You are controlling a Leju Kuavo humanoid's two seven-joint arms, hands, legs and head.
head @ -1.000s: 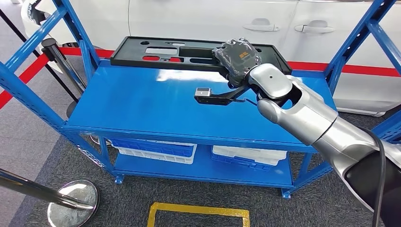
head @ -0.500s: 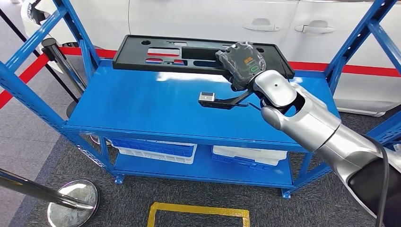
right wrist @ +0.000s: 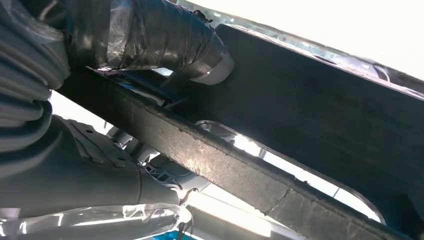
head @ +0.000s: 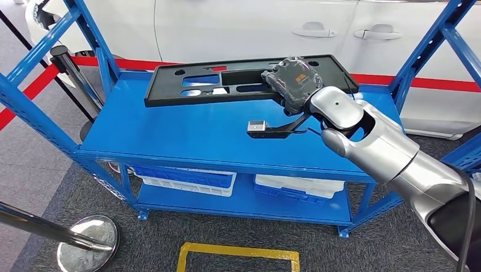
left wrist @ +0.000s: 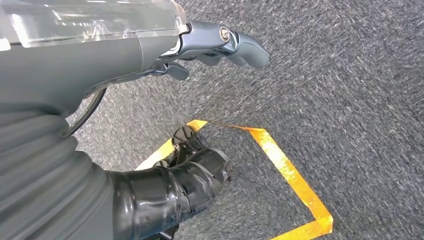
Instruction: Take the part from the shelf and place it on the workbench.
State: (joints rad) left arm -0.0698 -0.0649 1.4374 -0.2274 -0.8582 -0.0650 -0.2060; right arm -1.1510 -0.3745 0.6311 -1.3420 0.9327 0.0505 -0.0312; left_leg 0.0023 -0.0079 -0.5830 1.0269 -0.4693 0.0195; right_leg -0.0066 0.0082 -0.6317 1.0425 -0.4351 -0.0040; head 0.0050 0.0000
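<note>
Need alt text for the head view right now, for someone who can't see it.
The robot's right hand grips a long black slotted part, lifted at a tilt above the blue shelf. A white car stands behind.

We note a grey carpeted floor (head: 68, 187) marked with a yellow tape outline (head: 238, 254). A white car (head: 272, 28) stands behind the rack, its door handles visible. A red band (head: 28, 93) runs at low level. Chrome stanchion bases (head: 88, 243) stand at left. White-and-blue bins (head: 187, 180) occupy the lower tier.
</note>
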